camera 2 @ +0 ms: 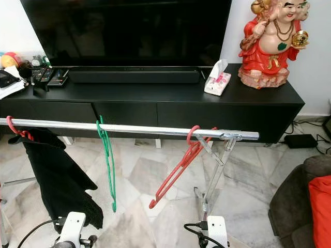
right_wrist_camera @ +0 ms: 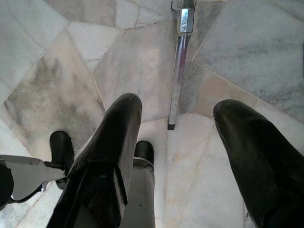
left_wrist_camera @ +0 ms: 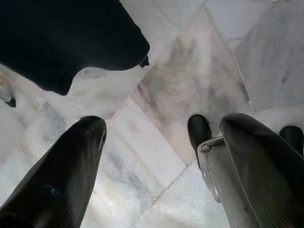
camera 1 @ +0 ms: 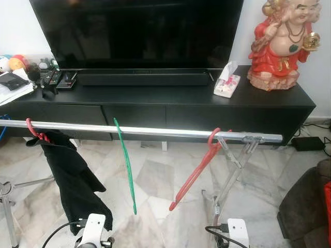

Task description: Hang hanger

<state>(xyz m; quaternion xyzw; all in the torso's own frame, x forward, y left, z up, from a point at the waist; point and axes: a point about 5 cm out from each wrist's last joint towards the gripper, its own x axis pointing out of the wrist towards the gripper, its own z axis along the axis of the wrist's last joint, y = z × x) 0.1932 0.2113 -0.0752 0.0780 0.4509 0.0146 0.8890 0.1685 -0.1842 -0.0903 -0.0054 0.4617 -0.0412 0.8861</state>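
A silver rail runs across in front of me at waist height. Three hangers hang from it by their hooks: a green hanger near the middle, a red hanger tilted near the right end, and a black garment on a red hook at the left. Both arms hang low, with their white wrists at the bottom edge. My left gripper is open over bare marble floor, below the garment's hem. My right gripper is open and empty above the rack's foot bar.
Behind the rail stands a black TV console with a TV, a tissue box, a red statue and remotes. The rack's crossed legs stand at the right. A brown sofa fills the right corner.
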